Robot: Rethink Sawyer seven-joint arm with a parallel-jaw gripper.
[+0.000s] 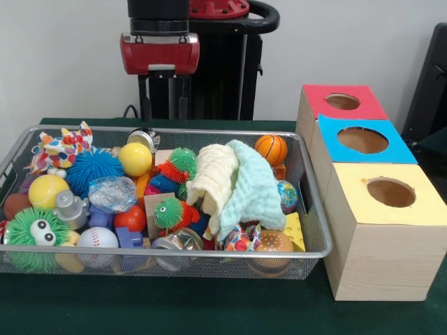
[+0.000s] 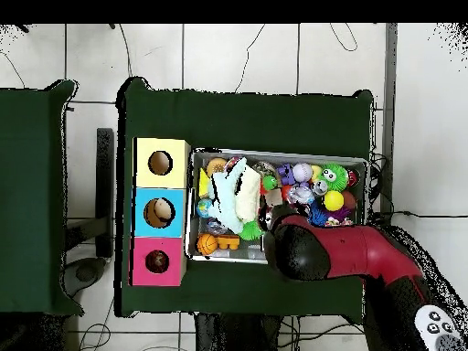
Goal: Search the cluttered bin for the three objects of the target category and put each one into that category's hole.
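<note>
Front view first: the bin takes up the left and middle of the frame on the green tabletop, and it's stuffed. I can see a pale yellow cloth and a mint one heaped in the middle, a small basketball toward the upper right of the pile, a yellow ball, a blue spiky ball, a baseball by the front rim and a green fuzzy thing with googly eyes in the lower left corner. On the right, three wooden boxes sit in a row touching each other, just beside the bin. The hole in the red top is the one farthest back, at upper right, then the blue-topped box, then the yellow-topped box nearest the camera. The gripper hangs at top centre above the bin's back rim. The jaws are wide open and they've got nothing.

Overhead view: the bin is in the centre, with the boxes stacked along its left side, red top and its hole lowest in the frame. The red and black arm comes in from lower right and covers the bin's lower right part, so the jaws are hidden here.
</note>
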